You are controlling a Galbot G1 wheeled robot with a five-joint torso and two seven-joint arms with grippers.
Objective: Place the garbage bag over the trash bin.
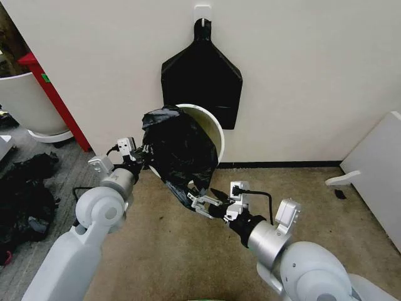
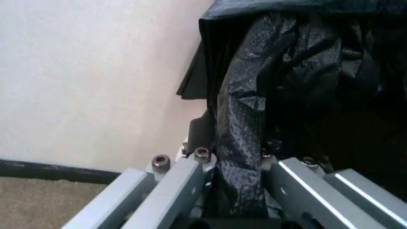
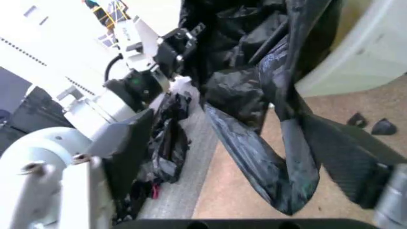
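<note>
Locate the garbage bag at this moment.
In the head view, the bag drapes over the bin near the wall, held by the left gripper, with the right gripper open around its lower part.

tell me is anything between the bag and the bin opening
Nothing visible does. The garbage bag already drapes across the trash bin mouth, held by the left end effector only.

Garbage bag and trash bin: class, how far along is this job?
Done: the left hand grips the garbage bag at its upper edge. In hand: the right hand is open around its lower part. The bag is spread across the trash bin mouth. Left: part of the rim is uncovered.
</note>
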